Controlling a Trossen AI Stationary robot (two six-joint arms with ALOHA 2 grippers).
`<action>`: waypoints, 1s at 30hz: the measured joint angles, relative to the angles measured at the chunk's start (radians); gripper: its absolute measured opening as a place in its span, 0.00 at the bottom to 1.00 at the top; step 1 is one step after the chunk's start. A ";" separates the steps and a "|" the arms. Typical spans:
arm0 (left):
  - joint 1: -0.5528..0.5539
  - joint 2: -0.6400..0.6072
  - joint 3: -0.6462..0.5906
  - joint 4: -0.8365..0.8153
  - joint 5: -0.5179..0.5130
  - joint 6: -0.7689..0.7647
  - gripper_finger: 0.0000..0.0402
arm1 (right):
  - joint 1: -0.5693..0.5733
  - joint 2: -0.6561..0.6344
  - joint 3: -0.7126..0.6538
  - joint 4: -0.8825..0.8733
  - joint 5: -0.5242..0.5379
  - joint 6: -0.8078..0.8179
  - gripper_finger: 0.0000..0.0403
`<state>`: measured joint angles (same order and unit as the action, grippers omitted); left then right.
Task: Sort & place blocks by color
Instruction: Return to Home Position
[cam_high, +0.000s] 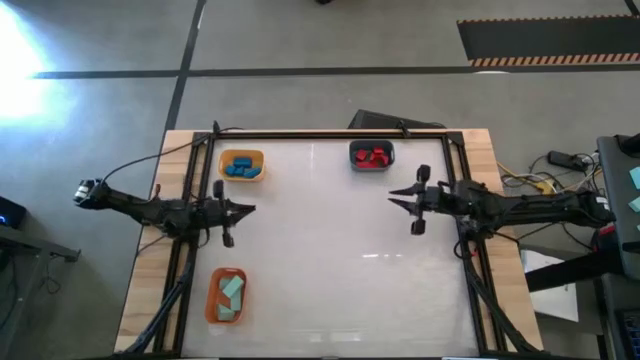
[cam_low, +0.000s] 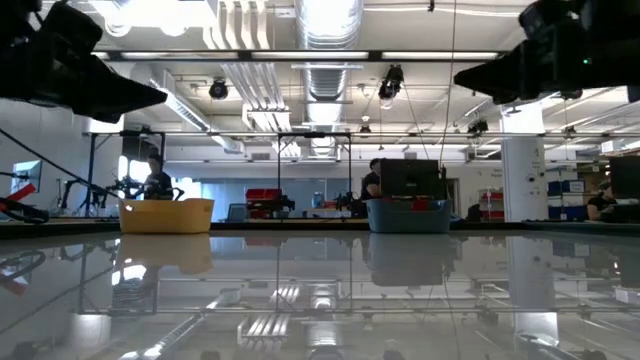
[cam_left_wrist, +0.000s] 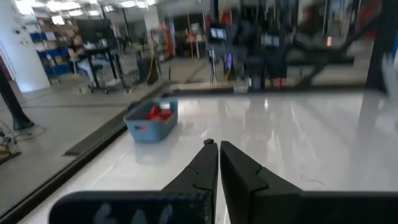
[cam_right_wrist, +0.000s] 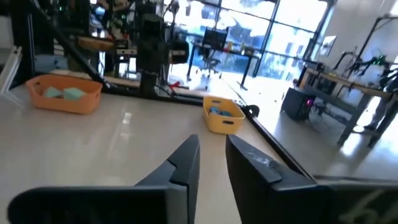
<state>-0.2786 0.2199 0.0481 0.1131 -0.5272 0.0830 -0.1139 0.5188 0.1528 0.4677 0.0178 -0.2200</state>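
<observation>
The blocks lie sorted in three trays. Blue blocks (cam_high: 240, 168) sit in the yellow tray (cam_high: 258, 160) at the far left. Red blocks (cam_high: 372, 156) sit in the dark teal-grey tray (cam_high: 353, 155) at the far middle. Mint-green blocks (cam_high: 230, 292) sit in the orange tray (cam_high: 213, 298) at the near left. My left gripper (cam_high: 250, 208) hovers shut above the table's left side, between the yellow and orange trays. My right gripper (cam_high: 392, 197) hovers right of centre, below the red tray, with a narrow gap between its fingers (cam_right_wrist: 186, 152). Neither holds anything.
The white tabletop (cam_high: 330, 260) has a black frame rail along its far edge (cam_high: 330, 133). In the low view the yellow tray (cam_low: 166, 215) and the dark tray (cam_low: 407, 214) stand at the far edge. People sit at desks in the room behind.
</observation>
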 joint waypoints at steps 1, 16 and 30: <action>0.000 -0.021 -0.009 0.002 -0.001 -0.005 0.00 | 0.000 -0.028 -0.013 -0.004 0.000 0.000 0.16; 0.000 -0.140 -0.040 -0.010 -0.004 -0.077 0.00 | 0.000 -0.362 -0.077 -0.195 -0.069 -0.035 0.12; 0.000 -0.134 -0.042 -0.010 -0.007 -0.076 0.00 | 0.000 -0.511 -0.114 -0.198 -0.177 -0.034 0.08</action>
<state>-0.2787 0.0860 0.0063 0.1036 -0.5339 0.0067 -0.1135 0.0077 0.0383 0.2698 -0.1588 -0.2540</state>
